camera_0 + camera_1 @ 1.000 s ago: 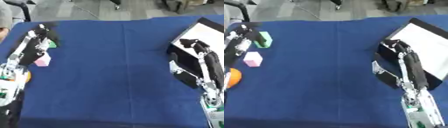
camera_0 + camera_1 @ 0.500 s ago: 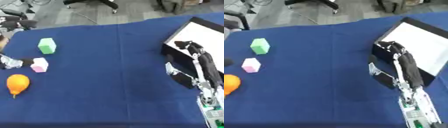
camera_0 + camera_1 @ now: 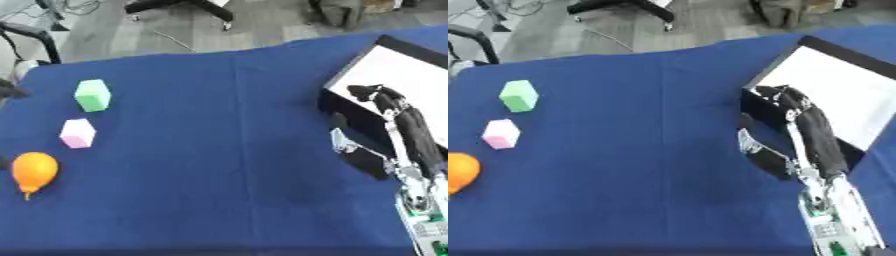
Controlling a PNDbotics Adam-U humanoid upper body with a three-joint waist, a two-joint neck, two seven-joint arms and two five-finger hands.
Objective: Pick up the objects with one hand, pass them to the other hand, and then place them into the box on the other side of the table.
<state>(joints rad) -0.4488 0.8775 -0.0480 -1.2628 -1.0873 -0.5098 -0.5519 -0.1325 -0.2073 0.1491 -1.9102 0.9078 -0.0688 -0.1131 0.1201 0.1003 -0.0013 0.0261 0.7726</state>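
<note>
Three objects lie on the blue cloth at the left: a green block [image 3: 92, 95], a pink block [image 3: 77, 133] just below it, and an orange rounded object [image 3: 35, 170] near the left edge. The black box with a white floor [image 3: 411, 75] stands at the right. My right hand [image 3: 389, 102] is open and holds nothing. It hovers at the box's near-left wall, with the thumb spread towards the cloth. Only a dark sliver of my left hand [image 3: 9, 90] shows at the left edge, apart from the green block.
The blue table cloth [image 3: 219, 150] spans the middle between the objects and the box. My right forearm [image 3: 820, 150] runs up from the lower right corner. Grey floor and chair legs show beyond the far edge.
My left arm has drawn back off the left side, away from the blocks it hovered over. The camera has shifted. My right hand stays by the box wall.
</note>
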